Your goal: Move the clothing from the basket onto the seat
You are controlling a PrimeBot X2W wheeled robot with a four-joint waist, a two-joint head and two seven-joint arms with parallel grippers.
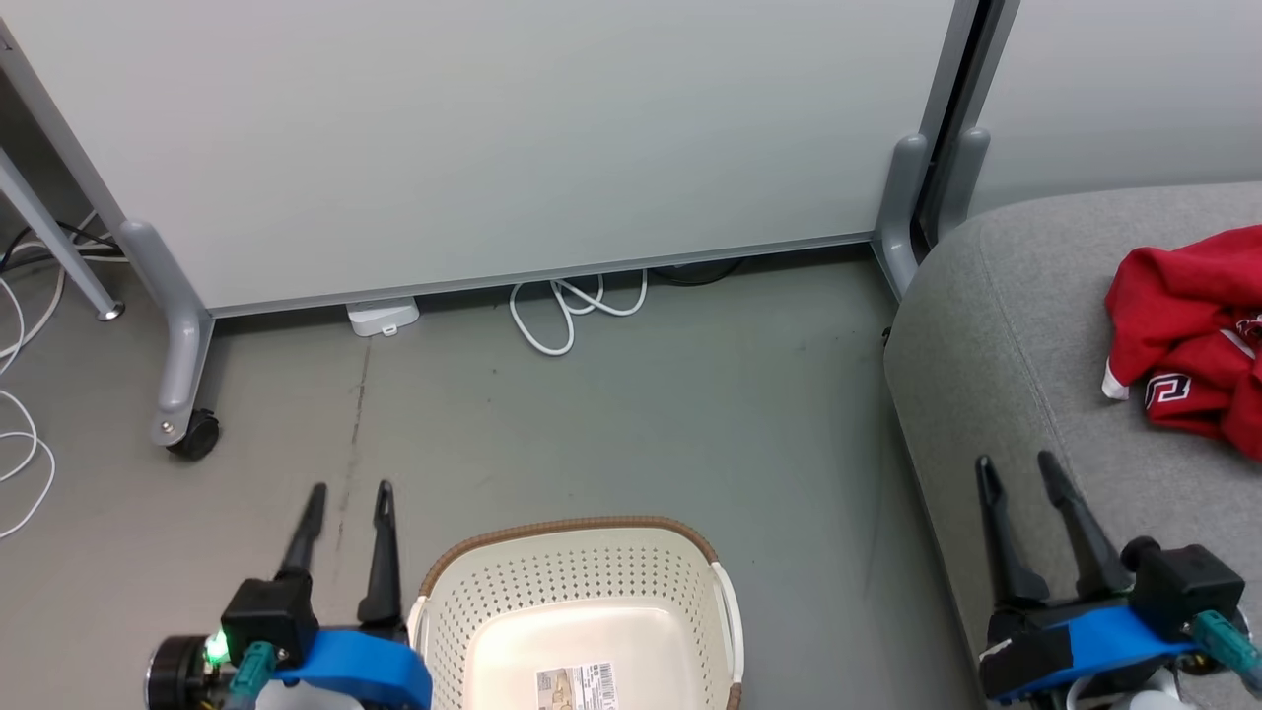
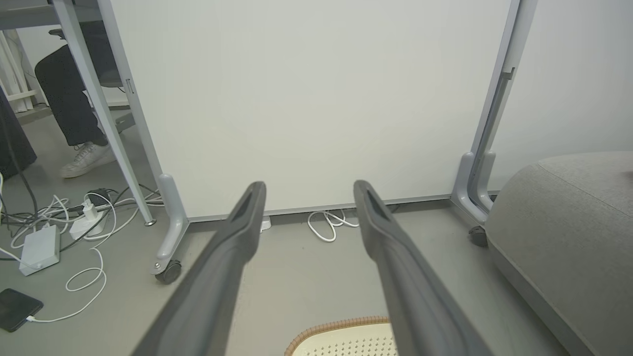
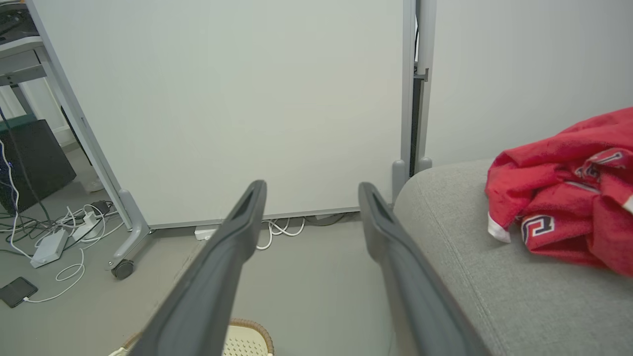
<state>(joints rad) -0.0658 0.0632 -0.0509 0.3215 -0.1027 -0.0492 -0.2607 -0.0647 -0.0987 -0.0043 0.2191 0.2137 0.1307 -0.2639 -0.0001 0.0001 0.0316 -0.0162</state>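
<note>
In the head view the red clothing [image 1: 1188, 340] lies in a crumpled heap on the grey seat [image 1: 996, 365], at about 3 o'clock. The cream basket [image 1: 572, 572] stands on the floor at 6 o'clock, and a paper label [image 1: 577, 685] shows on its bottom. The left gripper [image 1: 351, 488] is at 7 o'clock, just beside the basket; its fingers are spread apart and hold nothing. The right gripper [image 1: 1014, 460] is at 4 o'clock over the seat edge, also spread and holding nothing, apart from the clothing.
</note>
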